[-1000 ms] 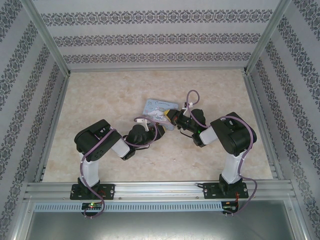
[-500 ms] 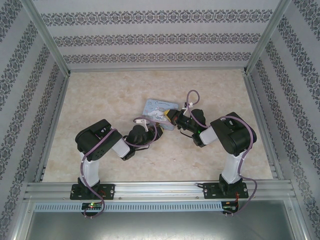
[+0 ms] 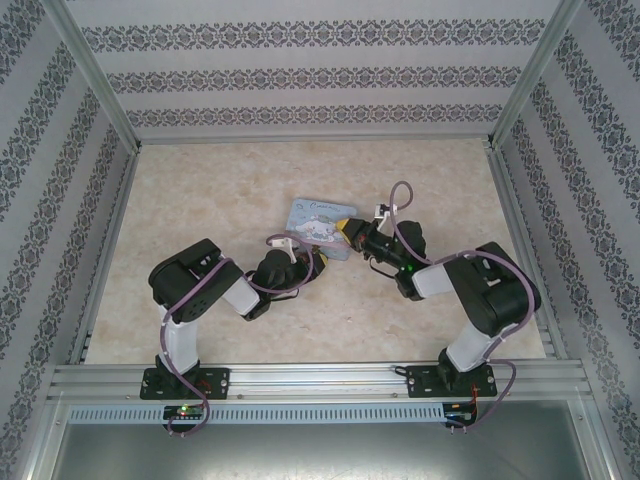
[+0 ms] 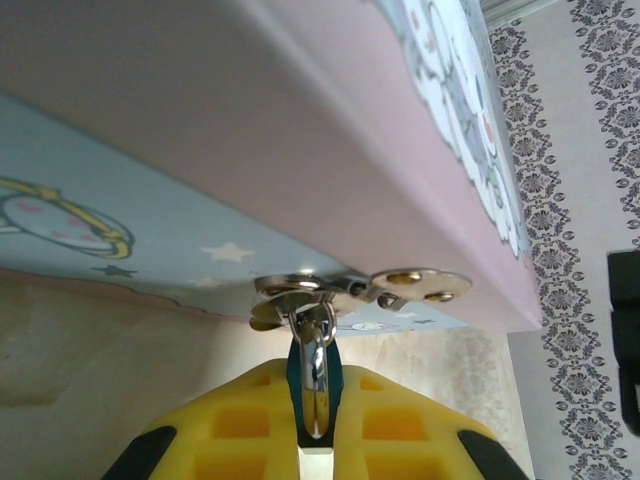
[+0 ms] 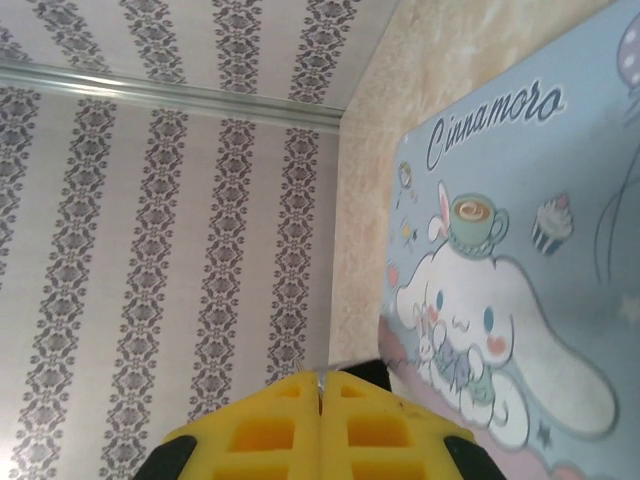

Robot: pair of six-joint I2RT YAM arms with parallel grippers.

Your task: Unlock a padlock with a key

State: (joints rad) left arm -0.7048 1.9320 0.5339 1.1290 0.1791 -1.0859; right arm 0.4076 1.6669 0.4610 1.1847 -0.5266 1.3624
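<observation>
The left gripper [image 4: 315, 442] was found clenched on the padlock [image 4: 314, 372], which hung from the hasp [image 4: 360, 288] at the 6 o'clock edge of the cartoon tin [image 3: 315, 215] in the top view. The right gripper [image 5: 321, 400] sat at the tin's 3 o'clock edge with its pads pressed together. Whether they held anything could not be determined.

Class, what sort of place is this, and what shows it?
Probably a robot test cell, not a home: an aluminium frame holds wallpapered panels around a marble-look table, with the left arm and right arm bolted to a rail.
</observation>
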